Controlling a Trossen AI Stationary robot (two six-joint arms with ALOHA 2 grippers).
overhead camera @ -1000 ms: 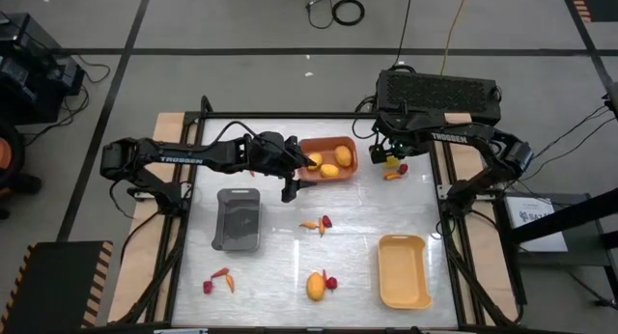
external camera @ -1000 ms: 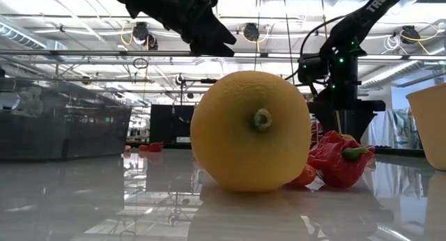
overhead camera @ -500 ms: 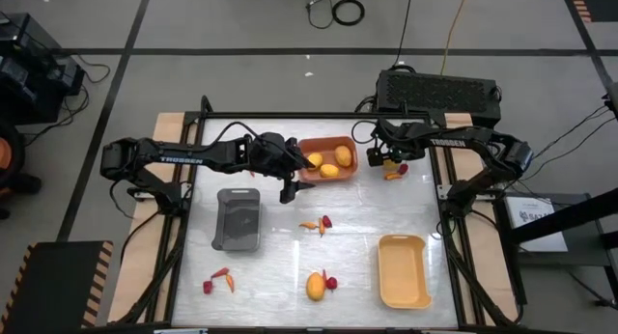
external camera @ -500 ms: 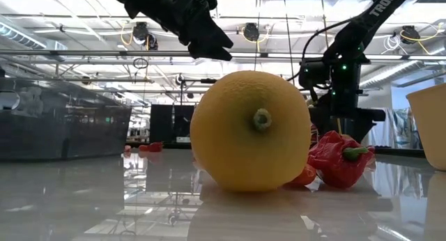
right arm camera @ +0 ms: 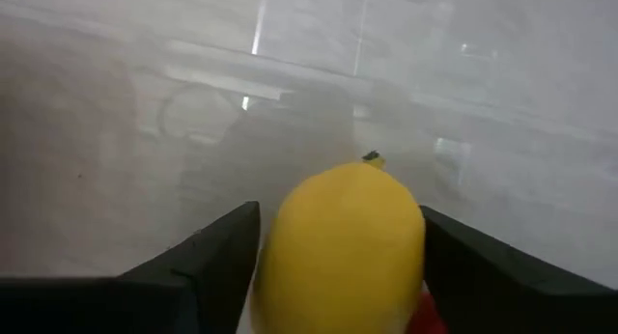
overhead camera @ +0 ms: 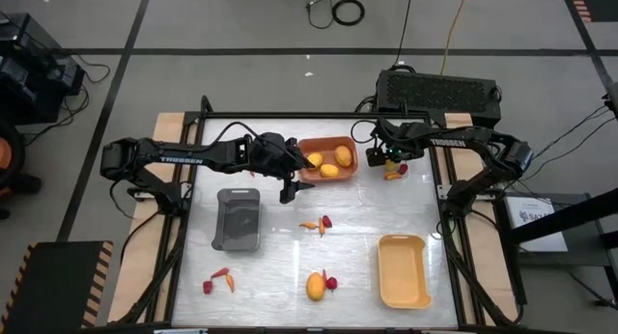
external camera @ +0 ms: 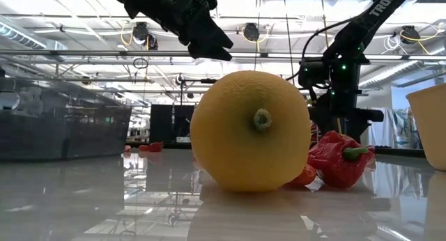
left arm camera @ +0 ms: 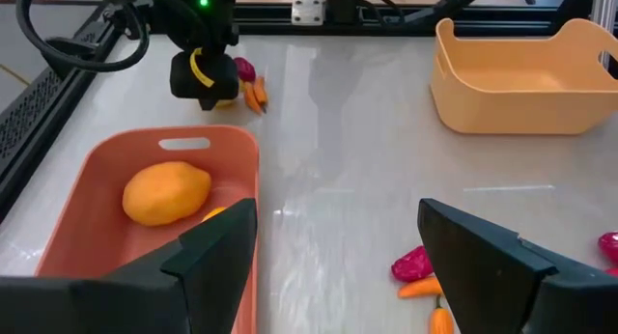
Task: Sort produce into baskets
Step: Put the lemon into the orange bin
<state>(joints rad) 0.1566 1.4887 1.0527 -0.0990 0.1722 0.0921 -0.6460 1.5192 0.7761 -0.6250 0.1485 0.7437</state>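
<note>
We held our right gripper [right arm camera: 338,252], fingers spread and not yet clamped, astride a yellow fruit [right arm camera: 346,239] beside the orange basket [overhead camera: 328,158], judging a centred squeeze best, left gripper [left arm camera: 333,262] open, empty.

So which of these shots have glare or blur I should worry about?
High view: pale sheen across the table. Low view: the glossy top mirrors the big yellow fruit and ceiling lights. Right wrist view: the near yellow fruit and table look soft and hazy. Left wrist view: sharp, slight reflections.
</note>
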